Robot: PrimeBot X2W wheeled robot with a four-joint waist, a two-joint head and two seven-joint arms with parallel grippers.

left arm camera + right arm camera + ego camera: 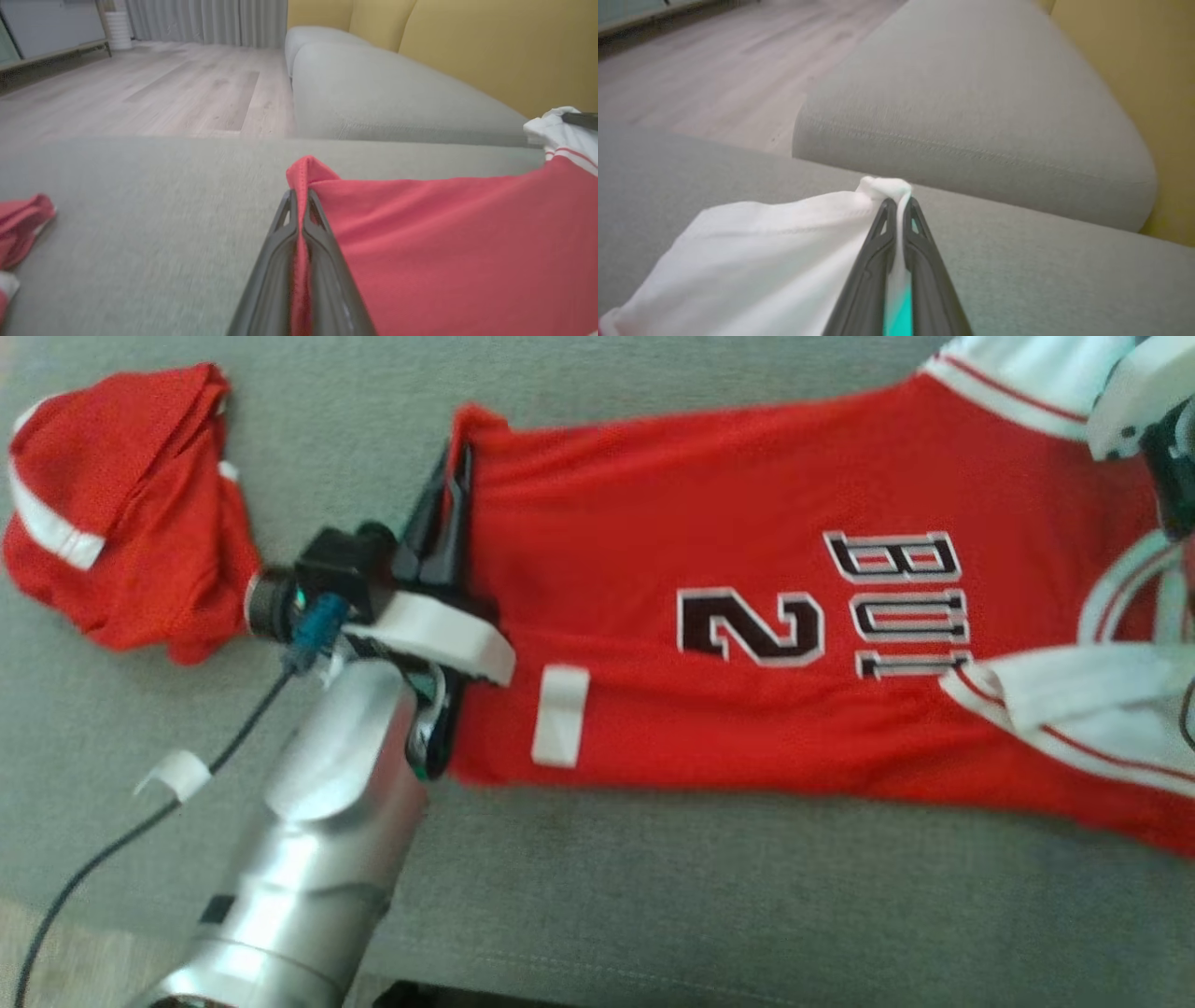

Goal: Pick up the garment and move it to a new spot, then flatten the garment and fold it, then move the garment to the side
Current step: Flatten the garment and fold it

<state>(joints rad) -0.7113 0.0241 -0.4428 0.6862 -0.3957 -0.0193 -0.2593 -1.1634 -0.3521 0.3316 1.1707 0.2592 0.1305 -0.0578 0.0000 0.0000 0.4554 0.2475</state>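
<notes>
Jersey (747, 644) stretched out across grey sofa seat (653, 896). My left gripper (299, 198) pinching red hem corner, right gripper (899, 205) pinching white shoulder edge. Looks like folding stage; fold and side move not done.

Crumpled red cloth (121, 513) on grey sofa cushion (653, 905), wooden floor (163, 88) beyond

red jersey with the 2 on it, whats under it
The grey sofa cushion, showing bare beside the jersey. Whatever lies beneath the spread cloth is covered. The left gripper pinches its red hem corner, the right gripper its white trim.
</notes>
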